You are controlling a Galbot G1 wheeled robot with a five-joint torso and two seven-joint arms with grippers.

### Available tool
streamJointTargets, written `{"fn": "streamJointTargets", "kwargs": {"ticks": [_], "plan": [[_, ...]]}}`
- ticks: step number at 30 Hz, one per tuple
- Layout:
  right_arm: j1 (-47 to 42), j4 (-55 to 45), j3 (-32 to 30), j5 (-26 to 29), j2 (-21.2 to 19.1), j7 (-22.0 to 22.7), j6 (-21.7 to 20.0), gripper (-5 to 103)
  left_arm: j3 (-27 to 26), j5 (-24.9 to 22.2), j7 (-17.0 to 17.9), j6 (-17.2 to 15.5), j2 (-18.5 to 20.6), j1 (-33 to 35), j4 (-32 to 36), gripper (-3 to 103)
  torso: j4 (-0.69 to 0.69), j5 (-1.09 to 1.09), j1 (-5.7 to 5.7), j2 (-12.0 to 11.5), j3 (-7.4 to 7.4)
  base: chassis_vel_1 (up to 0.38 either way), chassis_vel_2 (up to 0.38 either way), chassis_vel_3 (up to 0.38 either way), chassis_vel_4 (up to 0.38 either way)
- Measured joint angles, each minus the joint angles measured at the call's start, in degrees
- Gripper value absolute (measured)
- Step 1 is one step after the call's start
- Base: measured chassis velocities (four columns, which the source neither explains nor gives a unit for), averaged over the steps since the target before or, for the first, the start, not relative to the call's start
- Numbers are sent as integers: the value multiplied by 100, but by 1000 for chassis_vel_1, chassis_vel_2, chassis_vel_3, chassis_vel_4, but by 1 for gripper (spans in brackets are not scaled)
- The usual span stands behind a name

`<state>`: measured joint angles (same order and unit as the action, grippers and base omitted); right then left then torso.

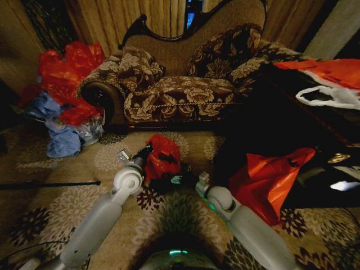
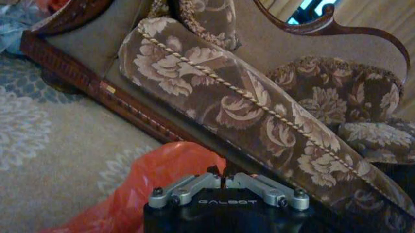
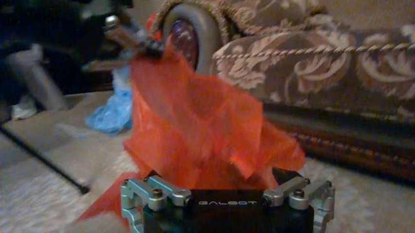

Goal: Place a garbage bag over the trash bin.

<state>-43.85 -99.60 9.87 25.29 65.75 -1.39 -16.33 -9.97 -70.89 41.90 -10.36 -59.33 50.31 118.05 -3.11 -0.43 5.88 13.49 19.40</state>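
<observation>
Crinkly glossy deep-red plastic garbage bag (image 1: 163, 155) at frame centre in head view, held up over floral carpet (image 1: 50, 208), in front of brown floral sofa (image 1: 185, 95). Left gripper (image 1: 145, 151) at bag's left edge, fingers pinched together on red plastic. Right gripper (image 1: 179, 181) under bag's lower right; in right wrist view bag rises from between its fingers (image 3: 154, 190), which are wide open. Heap of red and blue bags (image 1: 64, 95) upper left. Larger orange-red flat bag (image 1: 270, 180) lower right.
</observation>
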Motion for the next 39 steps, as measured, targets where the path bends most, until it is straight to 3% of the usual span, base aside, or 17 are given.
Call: {"fn": "streamJointTargets", "kwargs": {"ticks": [4,7,9,11,15,22,27,30,39], "plan": [[173,205,71,27,162,126,-23,99,-1,10,-6,-1,-21,40,21,0,0,-1,0,0,0,0,0,0,0],[307,469,147,124,373,211,-8,84,0,18,-8,-2,-55,56,44,0,0,0,0,0,0,0,0,0,0],[312,499,153,140,400,214,-4,84,2,18,-8,-2,-59,54,46,0,0,0,0,0,0,0,0,0,0],[307,583,162,197,458,235,15,68,11,19,-8,-3,-73,36,52,0,0,0,0,0,0,0,0,0,0],[264,605,156,198,455,268,64,63,15,20,-8,-3,-95,22,52,0,0,0,0,1,0,0,0,0,0],[181,637,97,215,457,612,314,30,61,51,-8,-3,-181,18,31,0,-1,1,0,1,0,0,0,0,0],[199,512,51,248,485,870,405,19,64,60,-8,-3,-174,18,23,0,-1,0,0,1,0,0,0,0,0],[312,346,-33,252,481,1100,468,3,48,62,-8,-3,-148,18,20,0,0,1,0,1,0,0,0,0,0],[733,-7,-250,257,366,1293,429,0,7,158,-102,-37,-121,135,48,0,0,0,0,2,0,0,0,0,0]]}}
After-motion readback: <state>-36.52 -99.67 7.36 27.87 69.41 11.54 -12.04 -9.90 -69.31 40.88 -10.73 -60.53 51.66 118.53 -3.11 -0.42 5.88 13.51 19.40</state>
